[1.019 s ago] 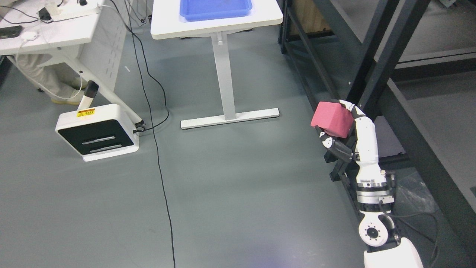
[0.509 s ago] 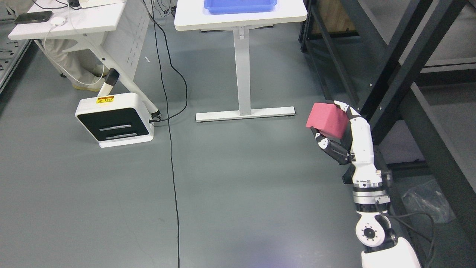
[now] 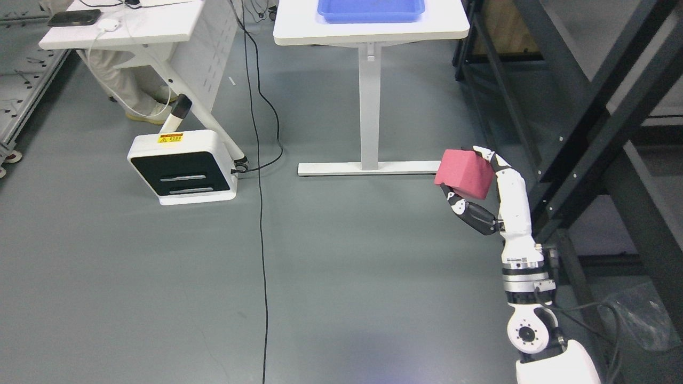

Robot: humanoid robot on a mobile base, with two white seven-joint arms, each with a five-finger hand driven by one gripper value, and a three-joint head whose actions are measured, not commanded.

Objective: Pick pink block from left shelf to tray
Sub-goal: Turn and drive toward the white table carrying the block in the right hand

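Note:
My right hand (image 3: 472,184) is shut on the pink block (image 3: 463,173) and holds it up in the air above the grey floor, just left of the black shelf frame (image 3: 581,133). The blue tray (image 3: 372,10) sits on a white table (image 3: 368,29) at the top middle, far ahead of the hand. My right arm comes up from the lower right. My left arm is out of view.
A white and black box unit (image 3: 184,173) stands on the floor at the left. A black cable (image 3: 261,224) runs down the floor. A white desk (image 3: 128,26) stands at the top left with a person's legs (image 3: 125,90) under it. The table's foot (image 3: 368,168) lies close to the block.
The whole picture has shifted right, so the camera has moved. The hand keeps its hold on the pink block, and the tray table now stands nearer in line with it.

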